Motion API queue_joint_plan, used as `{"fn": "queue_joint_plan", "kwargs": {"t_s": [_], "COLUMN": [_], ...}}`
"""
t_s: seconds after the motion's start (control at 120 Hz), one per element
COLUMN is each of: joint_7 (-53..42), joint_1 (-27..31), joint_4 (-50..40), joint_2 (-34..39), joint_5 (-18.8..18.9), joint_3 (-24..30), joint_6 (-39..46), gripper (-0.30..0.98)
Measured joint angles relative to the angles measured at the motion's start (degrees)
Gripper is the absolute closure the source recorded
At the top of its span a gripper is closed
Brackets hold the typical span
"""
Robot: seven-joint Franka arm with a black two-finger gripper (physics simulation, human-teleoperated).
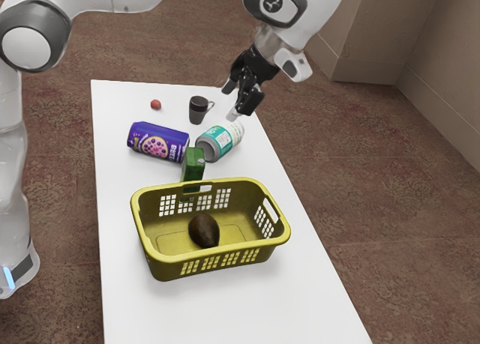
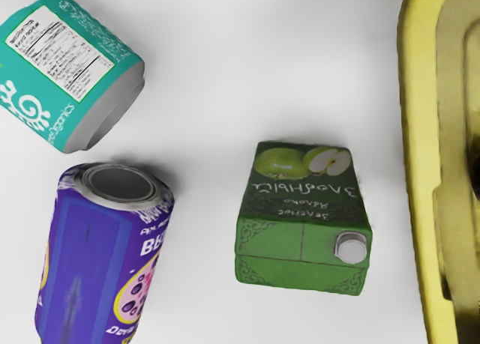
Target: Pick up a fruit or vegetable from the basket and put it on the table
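My gripper (image 1: pixel 241 94) hangs high above the table's far end, over the area of the mug and the teal can, with its two fingers apart and nothing between them. The yellow-green basket (image 1: pixel 210 267) stands upright on the white table (image 1: pixel 300 299), well away from the gripper. Inside it, on the basket floor, lies a dark brown avocado-like item (image 1: pixel 203 231). In the wrist view the basket's rim (image 2: pixel 417 157) runs along one side, and a small dark part of the item (image 2: pixel 475 164) shows at the picture's edge.
Between gripper and basket stands a green juice carton (image 1: pixel 193 164), also in the wrist view (image 2: pixel 301 239). Near it lie a purple can (image 1: pixel 157 142) and a teal can (image 1: pixel 220 141). A dark mug (image 1: pixel 198 109) and a small red ball-like item (image 1: pixel 156 104) are farther back.
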State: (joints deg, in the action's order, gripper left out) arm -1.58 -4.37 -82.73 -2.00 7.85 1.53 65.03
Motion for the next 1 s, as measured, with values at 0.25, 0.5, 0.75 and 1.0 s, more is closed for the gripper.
{"fn": "queue_joint_plan", "kwargs": {"t_s": [0.25, 0.5, 0.75, 1.0], "joint_7": [5.54, 33.45, 55.43, 69.64], "joint_1": [-4.28, -12.59, -16.63, -21.94], "joint_4": [-0.47, -0.83, -0.80, -1.03], "joint_2": [-0.03, -3.50, -4.35, -4.52], "joint_5": [0.59, 0.24, 3.11, 2.80], "joint_3": [0.75, 1.18, 1.32, 1.28], "joint_6": [13.09, 14.06, 14.36, 14.26], "gripper": [0.00, 0.00, 0.00, 0.00]}}
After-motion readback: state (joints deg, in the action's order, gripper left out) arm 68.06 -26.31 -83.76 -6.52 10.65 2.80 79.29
